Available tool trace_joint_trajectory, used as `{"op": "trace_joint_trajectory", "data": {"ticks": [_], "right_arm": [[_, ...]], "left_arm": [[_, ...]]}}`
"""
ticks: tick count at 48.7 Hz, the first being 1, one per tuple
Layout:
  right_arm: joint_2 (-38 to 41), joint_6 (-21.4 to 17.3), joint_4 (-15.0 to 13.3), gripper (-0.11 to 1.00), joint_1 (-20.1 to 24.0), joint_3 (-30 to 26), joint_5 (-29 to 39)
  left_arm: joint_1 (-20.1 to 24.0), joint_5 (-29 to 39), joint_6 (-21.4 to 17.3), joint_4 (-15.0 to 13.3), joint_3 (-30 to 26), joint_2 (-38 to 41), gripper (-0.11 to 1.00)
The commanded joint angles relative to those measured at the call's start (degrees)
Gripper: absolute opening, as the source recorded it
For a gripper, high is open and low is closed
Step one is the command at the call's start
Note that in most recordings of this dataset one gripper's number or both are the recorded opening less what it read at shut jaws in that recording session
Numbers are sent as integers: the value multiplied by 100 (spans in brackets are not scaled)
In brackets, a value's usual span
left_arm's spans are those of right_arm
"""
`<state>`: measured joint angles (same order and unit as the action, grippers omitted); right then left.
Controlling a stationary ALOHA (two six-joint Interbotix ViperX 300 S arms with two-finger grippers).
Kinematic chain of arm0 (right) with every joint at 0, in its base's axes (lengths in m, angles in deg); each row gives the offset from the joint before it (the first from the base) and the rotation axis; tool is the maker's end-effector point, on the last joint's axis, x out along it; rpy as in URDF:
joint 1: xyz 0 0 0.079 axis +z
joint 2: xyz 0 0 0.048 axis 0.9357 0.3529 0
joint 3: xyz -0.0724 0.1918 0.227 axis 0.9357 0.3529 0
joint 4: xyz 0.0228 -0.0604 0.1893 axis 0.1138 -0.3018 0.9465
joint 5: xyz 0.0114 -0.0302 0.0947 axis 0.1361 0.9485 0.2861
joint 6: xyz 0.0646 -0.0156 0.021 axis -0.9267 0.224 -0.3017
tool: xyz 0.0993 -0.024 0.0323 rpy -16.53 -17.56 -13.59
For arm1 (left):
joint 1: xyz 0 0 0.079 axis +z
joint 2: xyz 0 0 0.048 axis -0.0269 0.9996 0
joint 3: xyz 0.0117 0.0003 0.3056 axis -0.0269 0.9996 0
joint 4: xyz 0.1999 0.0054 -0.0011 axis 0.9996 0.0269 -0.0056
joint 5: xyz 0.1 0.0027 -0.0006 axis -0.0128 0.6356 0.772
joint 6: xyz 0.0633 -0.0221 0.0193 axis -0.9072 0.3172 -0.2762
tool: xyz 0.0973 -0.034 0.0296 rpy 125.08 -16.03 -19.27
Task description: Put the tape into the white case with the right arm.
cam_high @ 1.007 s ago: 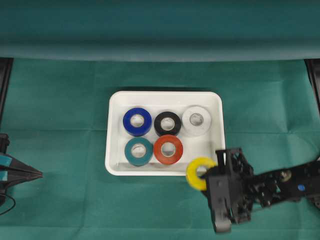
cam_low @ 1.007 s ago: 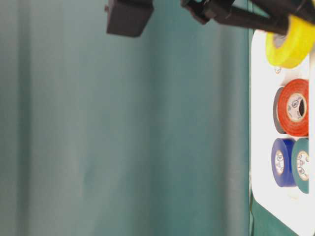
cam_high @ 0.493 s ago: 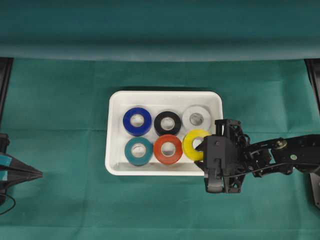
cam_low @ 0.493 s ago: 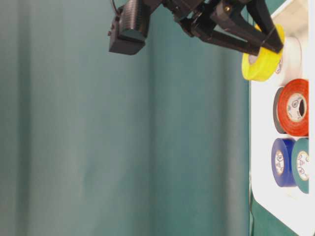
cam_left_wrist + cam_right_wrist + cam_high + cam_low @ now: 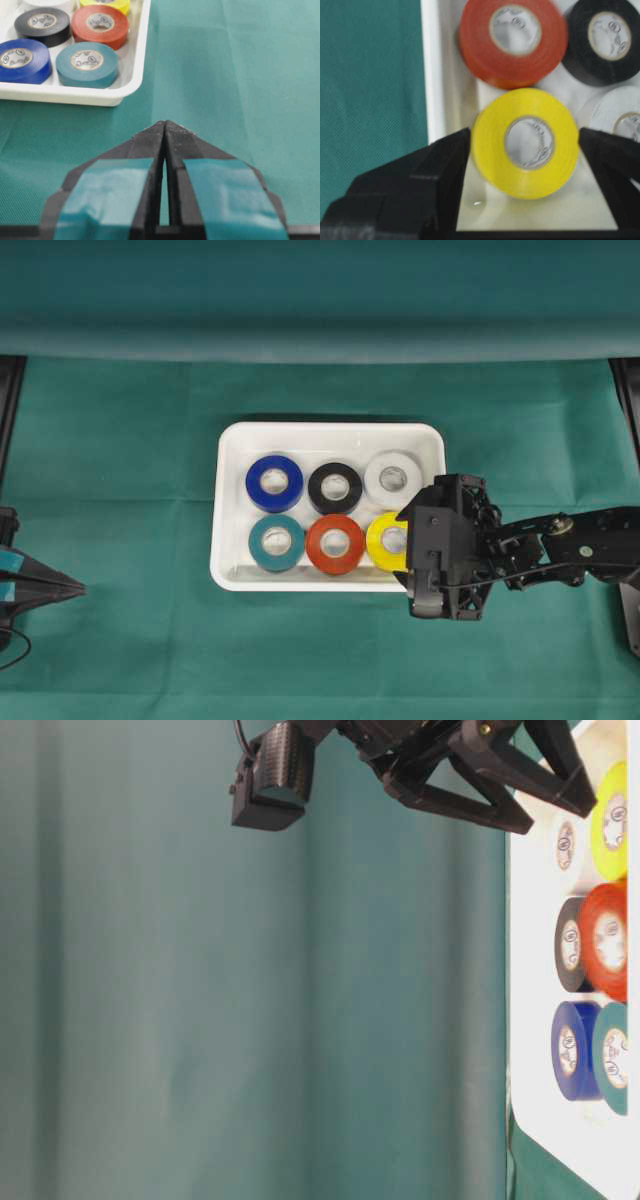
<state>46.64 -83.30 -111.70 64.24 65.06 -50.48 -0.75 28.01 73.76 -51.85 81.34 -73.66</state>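
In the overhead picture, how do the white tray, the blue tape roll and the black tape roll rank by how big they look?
1. The white case is by far the largest; it holds all six rolls.
2. The blue tape roll and the black tape roll look about alike; I would not rank one above the other.

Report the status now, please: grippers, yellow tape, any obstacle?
Right gripper open, astride yellow tape. Tape lies in white case, beside red tape. Left gripper shut, apart. No obstacle seen.
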Motion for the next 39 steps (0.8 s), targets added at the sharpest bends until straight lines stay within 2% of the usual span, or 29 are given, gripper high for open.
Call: {"op": "trace_joint_trajectory", "data": {"ticks": [1,19,39], "right_arm": [[-44,-18,-18,83,-9,-35,-18],[-272,-9,-18,83,-9,211,18],[-2048,-132,35,83,-9,1494,-18]], "left_arm": [[9,-26,-9,-9,-70,53,0],[9,-26,-18,0,-70,44,0],[9,-26,-9,-9,-70,44,0]]}}
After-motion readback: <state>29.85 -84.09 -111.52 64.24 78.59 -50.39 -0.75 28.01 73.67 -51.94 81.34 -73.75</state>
